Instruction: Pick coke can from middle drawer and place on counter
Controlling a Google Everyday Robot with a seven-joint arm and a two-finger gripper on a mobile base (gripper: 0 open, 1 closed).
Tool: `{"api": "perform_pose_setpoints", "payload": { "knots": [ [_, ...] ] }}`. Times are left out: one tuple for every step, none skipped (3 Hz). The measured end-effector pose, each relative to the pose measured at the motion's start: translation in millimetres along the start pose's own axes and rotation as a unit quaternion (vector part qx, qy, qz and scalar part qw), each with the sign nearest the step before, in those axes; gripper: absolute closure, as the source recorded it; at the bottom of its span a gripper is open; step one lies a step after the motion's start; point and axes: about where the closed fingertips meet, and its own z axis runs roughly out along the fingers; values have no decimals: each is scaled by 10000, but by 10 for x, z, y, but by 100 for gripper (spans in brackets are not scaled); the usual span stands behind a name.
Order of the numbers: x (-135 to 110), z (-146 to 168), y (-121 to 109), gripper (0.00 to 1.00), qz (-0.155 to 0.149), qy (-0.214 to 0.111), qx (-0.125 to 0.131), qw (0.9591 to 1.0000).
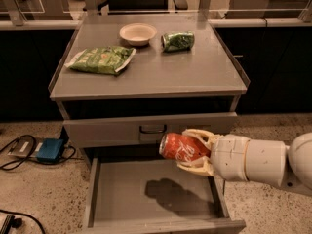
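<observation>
Cream two-finger claw (187, 151) clamped around small red coke can (178, 147) lying sideways, held above open grey metal middle drawer (122, 191), grey flat counter (161, 69) behind and above

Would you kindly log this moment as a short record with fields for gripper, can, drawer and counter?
gripper: shut on the coke can, above the open middle drawer
coke can: on its side in the jaws, lifted clear of the drawer floor
middle drawer: pulled open, floor bare
counter: holds green bag, bowl, green can
</observation>
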Motion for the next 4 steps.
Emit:
{"api": "perform_pose_setpoints", "payload": {
  "knots": [
    [-36, 31, -197, 100, -145, 35, -89, 9998],
    [-152, 66, -609, 100, -304, -60, -190, 9993],
    [-173, 73, -1208, 100, -55, -518, -437, 9977],
    [-185, 35, -1585, 100, 96, -707, -529, 9960]
  ]
}}
